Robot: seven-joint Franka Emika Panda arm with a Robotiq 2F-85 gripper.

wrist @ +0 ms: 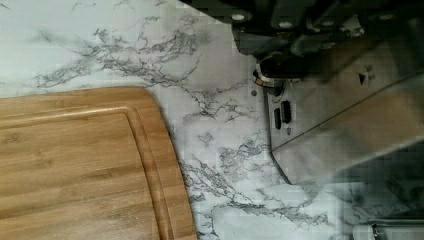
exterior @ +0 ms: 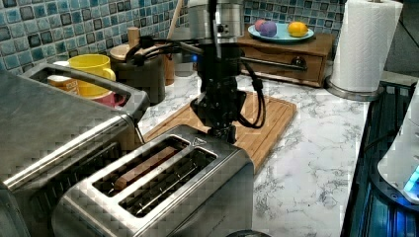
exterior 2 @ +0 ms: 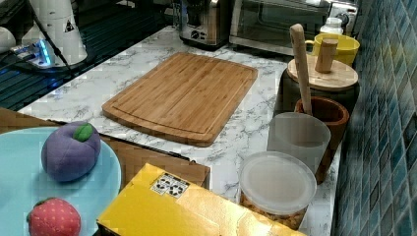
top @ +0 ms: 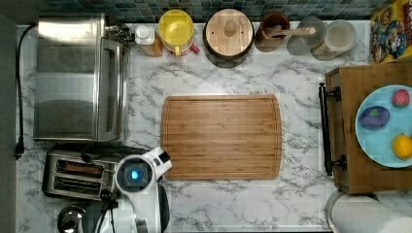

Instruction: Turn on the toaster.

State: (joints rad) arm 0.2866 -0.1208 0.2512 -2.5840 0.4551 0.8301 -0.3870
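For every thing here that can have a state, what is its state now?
toaster: upright, a slice sits in one slot
claw: at the toaster's control end
toaster oven: door closed
dark canister: wooden lid on
plastic tub: lid on
cutting board: flat, bare

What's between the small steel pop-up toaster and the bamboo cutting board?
Top view: the arm's white wrist with the gripper hangs over that gap. Wrist view: the small steel pop-up toaster and bamboo cutting board have only bare marble counter between them.
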